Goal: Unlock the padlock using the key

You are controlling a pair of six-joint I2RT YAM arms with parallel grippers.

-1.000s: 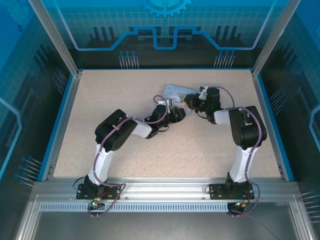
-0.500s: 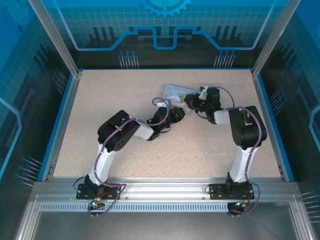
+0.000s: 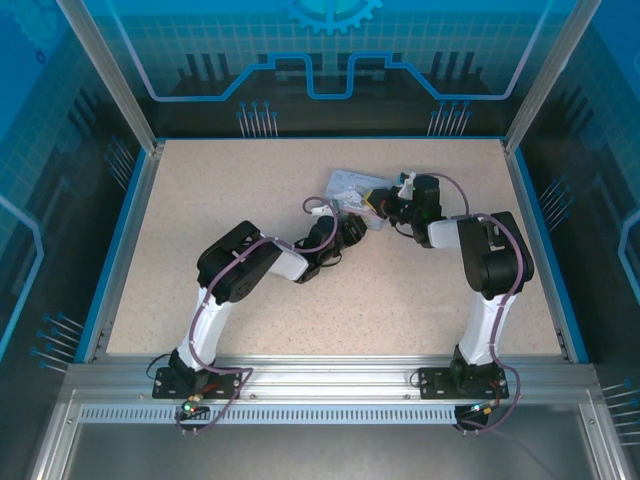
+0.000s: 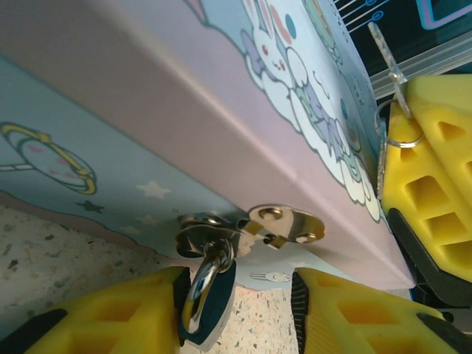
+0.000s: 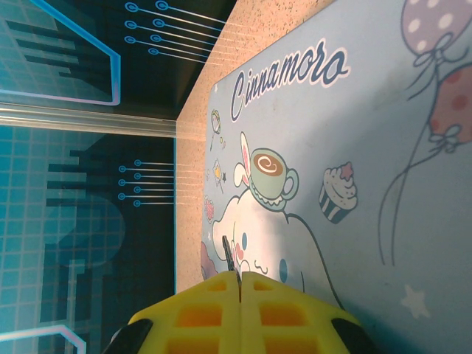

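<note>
Left wrist view: the left hand (image 4: 240, 306) sits low at the front wall of the tin (image 4: 184, 96), its yellow fingers (image 4: 125, 317) on either side of the padlock (image 4: 210, 299), which hangs from the tin's hasp (image 4: 284, 221). One finger is against the lock body and the other stands apart from it, so the hand is unclenched and nothing is pinched yet. Against the top view a second ago, the left arm has re-angled and nosed in at the tin's near side, while the right arm has stayed put at the tin's right corner. That reads as the left hand settling to steady the lock so the key can be brought to it.

The right hand (image 5: 240, 284) is clenched over the tin's lid, grasping the key (image 5: 229, 254), whose thin dark tip pokes out between the pads.

Room is tight. The tin's wall is right behind the lock, the table (image 4: 44, 258) is just under it, and the right hand crowds the tin's corner close by. Open table lies on the tin's near side, the freest way in.
</note>
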